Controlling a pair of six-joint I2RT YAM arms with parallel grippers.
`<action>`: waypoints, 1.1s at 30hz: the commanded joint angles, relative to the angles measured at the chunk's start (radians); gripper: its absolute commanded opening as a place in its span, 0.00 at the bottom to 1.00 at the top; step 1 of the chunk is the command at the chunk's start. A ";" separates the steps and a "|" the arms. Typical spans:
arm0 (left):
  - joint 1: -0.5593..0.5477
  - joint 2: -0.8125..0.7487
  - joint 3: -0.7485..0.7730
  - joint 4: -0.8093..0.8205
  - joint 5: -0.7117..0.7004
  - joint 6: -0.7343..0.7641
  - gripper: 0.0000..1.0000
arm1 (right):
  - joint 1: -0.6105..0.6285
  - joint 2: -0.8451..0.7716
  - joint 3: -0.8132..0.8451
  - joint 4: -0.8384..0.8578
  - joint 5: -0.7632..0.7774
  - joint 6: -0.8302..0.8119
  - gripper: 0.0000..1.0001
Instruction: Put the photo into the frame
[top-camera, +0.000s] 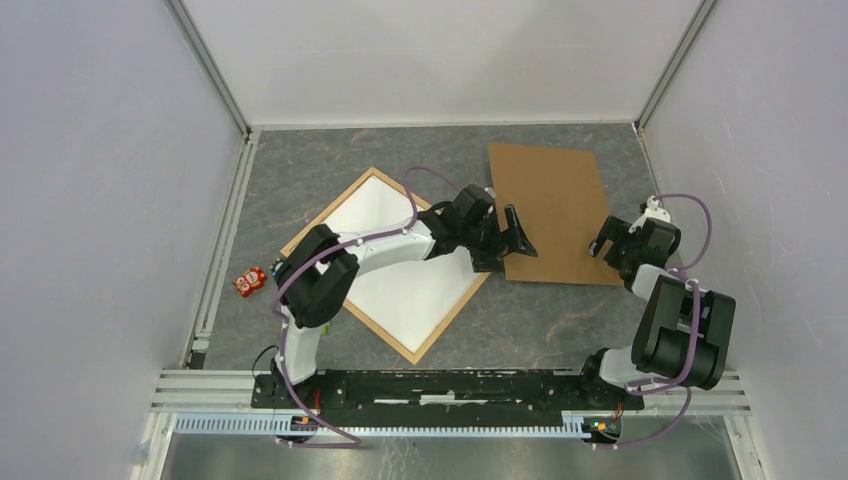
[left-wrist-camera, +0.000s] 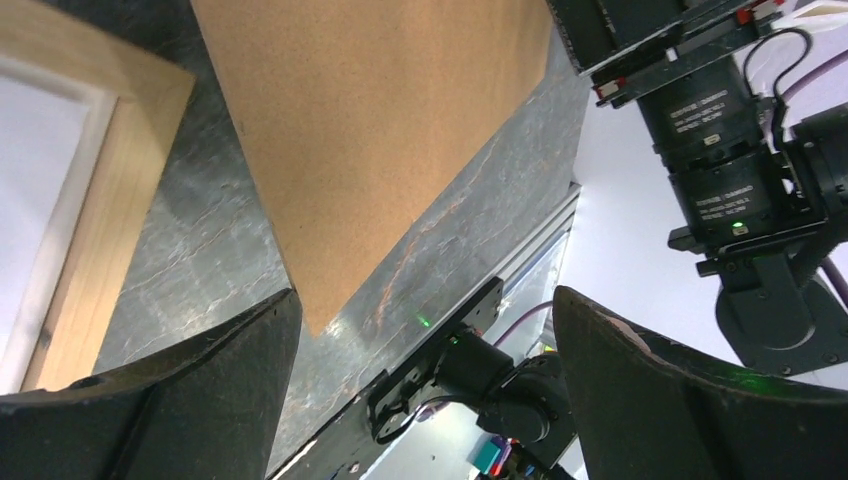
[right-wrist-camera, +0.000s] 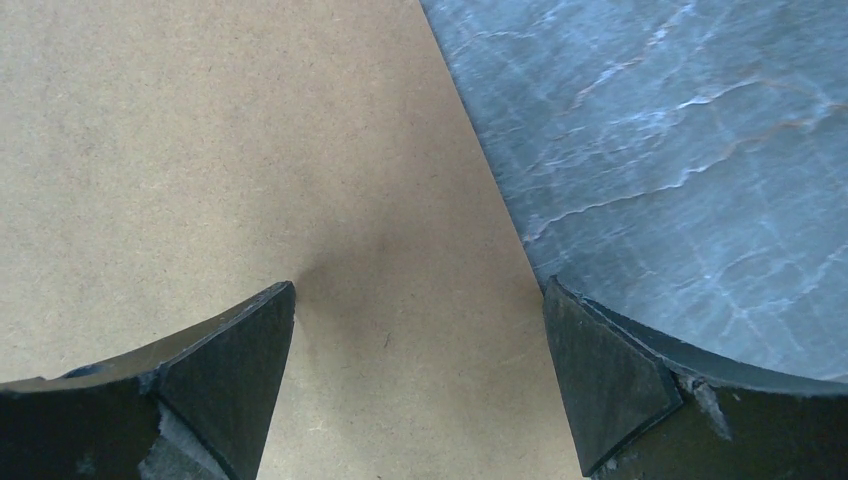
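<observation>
Top external: backing board (top-camera: 550, 200) just beside frame (top-camera: 330, 211)

The top camera hangs high above the near edge of the desk (top-camera: 300, 170) and looks steeply down, taking in the whole surface from far off. The left wrist camera sits just behind the left fingers (left-wrist-camera: 180, 400), low and tilted, facing across the desk toward the right arm (left-wrist-camera: 740, 180). The right wrist camera looks almost straight down past the right fingers (right-wrist-camera: 220, 380), very near the surface. All 3 views share the brown backing board (top-camera: 555, 210); the top and left wrist views also share the frame (left-wrist-camera: 110, 200).
</observation>
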 joint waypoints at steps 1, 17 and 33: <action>-0.021 -0.081 -0.081 0.115 0.014 -0.053 1.00 | 0.060 0.007 -0.073 -0.181 -0.170 0.076 0.98; 0.032 -0.259 -0.384 0.131 -0.030 0.111 1.00 | 0.112 0.003 -0.084 -0.166 -0.146 0.057 0.98; 0.219 -0.055 -0.317 0.328 0.095 0.005 0.80 | 0.110 0.011 -0.067 -0.158 -0.140 0.050 0.98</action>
